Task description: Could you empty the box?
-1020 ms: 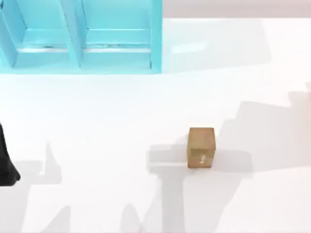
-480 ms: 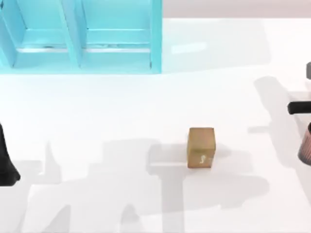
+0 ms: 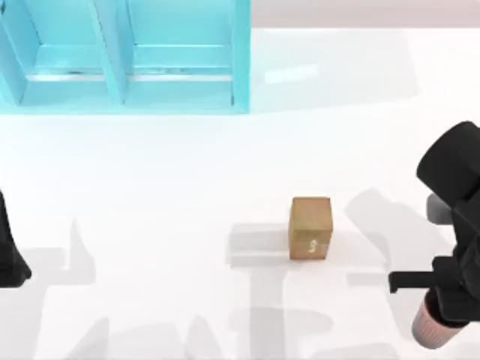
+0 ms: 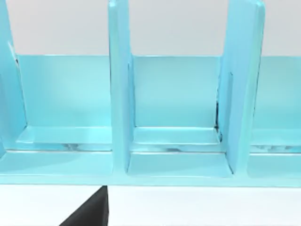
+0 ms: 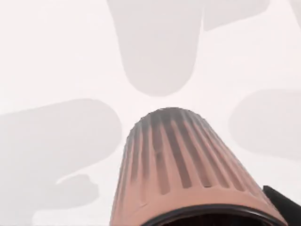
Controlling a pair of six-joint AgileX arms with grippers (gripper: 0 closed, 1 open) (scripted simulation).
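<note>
Turquoise shelving, the box (image 3: pixel 127 56) at the frame's upper left, looks bare in its visible compartments. Your right gripper (image 3: pixel 439 311), lower right, is clenched on a ribbed pink cup (image 3: pixel 433 330), so you're likely carrying it away; next, find bare table to set it down. Mid-frame sits a small brown cube (image 3: pixel 310 227), apart. Your left arm (image 3: pixel 9 247) is parked at the left edge.

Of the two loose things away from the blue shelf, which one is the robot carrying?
The ribbed pinkish cup, held by the right gripper at the table's right edge. The brown block sits alone on the table, untouched.
</note>
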